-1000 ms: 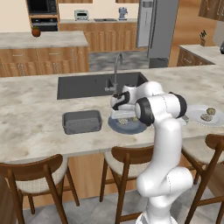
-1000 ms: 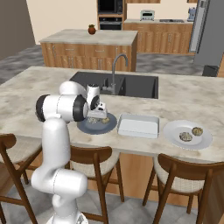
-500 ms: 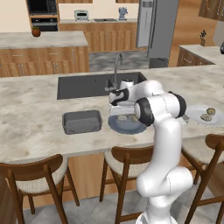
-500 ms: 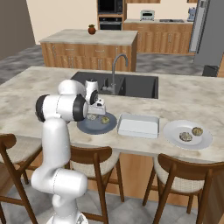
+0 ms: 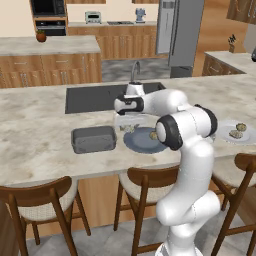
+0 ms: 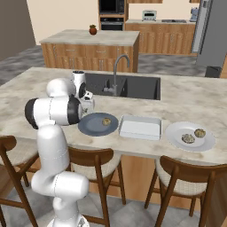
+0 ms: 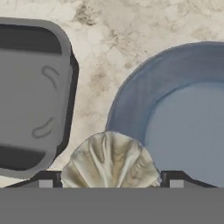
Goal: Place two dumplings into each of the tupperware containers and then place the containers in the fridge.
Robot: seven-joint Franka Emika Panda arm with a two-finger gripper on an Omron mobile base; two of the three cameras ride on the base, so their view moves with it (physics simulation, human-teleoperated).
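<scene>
Pincer (image 7: 112, 183) has a dumpling (image 7: 110, 161) sitting between its two tips, jaws spread about as wide as the dumpling. Looks like a grip rather than a hover, but the contact faces are cut off at the bottom of the hand view, so not certain.

It hangs over the table (image 7: 109, 52), at the left rim of the blue plate (image 7: 183, 109), beside a grey tupperware container (image 7: 30, 96). That container looks empty.

One more dumpling (image 6: 106, 121) lies on the plate in the right base view. A white container (image 6: 139, 127) sits just beside it. A second plate (image 6: 189, 135) further right carries two more.

Handling: small, light, pleated skin, probably soft and a bit slick. Take it across the fat middle, light squeeze, not the frilled edge.

Fridge (image 5: 180, 30) stands far back, door shut.
</scene>
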